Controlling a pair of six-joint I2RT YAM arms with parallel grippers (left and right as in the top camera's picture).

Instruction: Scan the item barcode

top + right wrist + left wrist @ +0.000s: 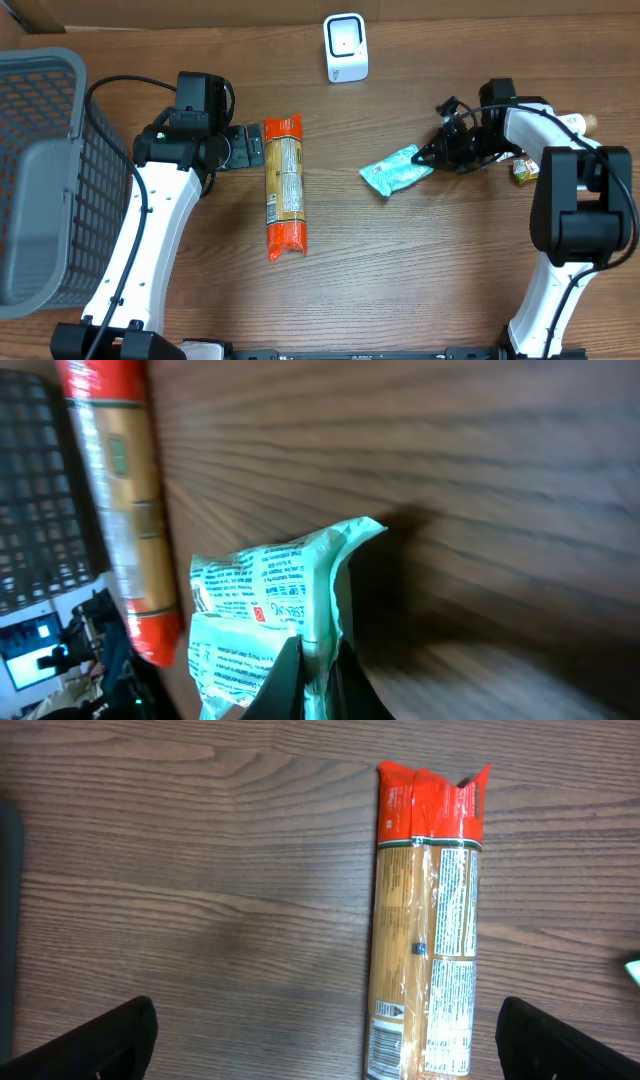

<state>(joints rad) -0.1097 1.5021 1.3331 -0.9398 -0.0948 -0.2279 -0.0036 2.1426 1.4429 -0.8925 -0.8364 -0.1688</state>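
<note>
The right gripper (430,157) is clenched on one thin edge of the teal packet (398,170), which sits below and to the right of the white scanner (346,47). In the right wrist view the fingers (290,680) pinch the sealed seam, so the printed face stays uncovered; that looks like a hold chosen to keep the barcode free to be turned toward the scanner's window. Whether the packet is clear of the table (400,270) I cannot tell.

The left gripper (245,148) stands released, jaws wide, below and to the left of the scanner, just beside the upper end of the long pasta packet (284,185). It reads as waiting its turn, not taking part in this scan. The grey basket (100,180), far to the left of the scanner, is probably where scanned goods go.

The teal packet carries dense dark print and a small red mark, too blurred to read, and no barcode can be picked out. The pasta packet has red-orange ends and white panels of fine text, likewise illegible, with a small logo near its lower panel. No brand name can be made out on the scanner
</note>
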